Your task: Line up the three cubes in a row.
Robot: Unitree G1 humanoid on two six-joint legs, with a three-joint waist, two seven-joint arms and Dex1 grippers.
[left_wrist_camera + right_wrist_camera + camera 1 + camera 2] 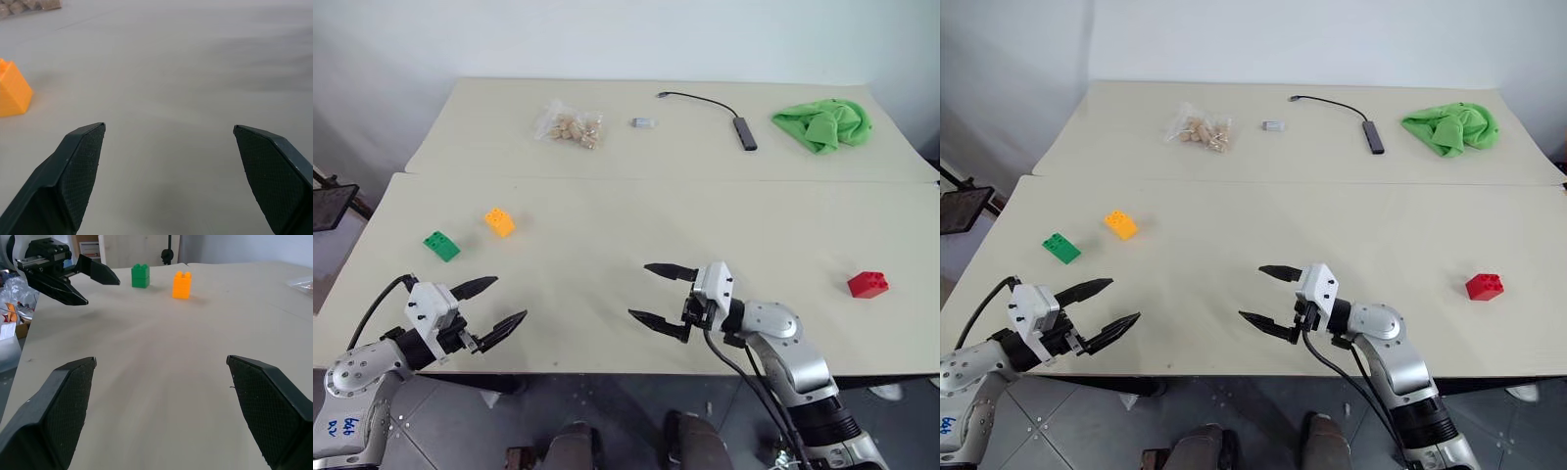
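With both the left gripper (pixel 499 303) and right gripper (pixel 656 294) empty, jaws apart, no brick is gathered yet; fetching the distant red brick (pixel 867 284) toward the green brick (pixel 440 245) and orange brick (pixel 499 222) looks like the next requirement.

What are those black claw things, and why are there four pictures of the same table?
The claws are a robot's two hands, called grippers. The left gripper and the right gripper are both open and hold nothing. Two pictures come from cameras in the robot's head, looking down over its arms. The other two come from little cameras on its wrists, so you look out between the black fingers. On the table lie three toy bricks: a green brick and an orange-yellow brick close together on the robot's left, and a red brick far off on its right. Farther back are a clear bag of beige pieces, a cable and a green cloth.
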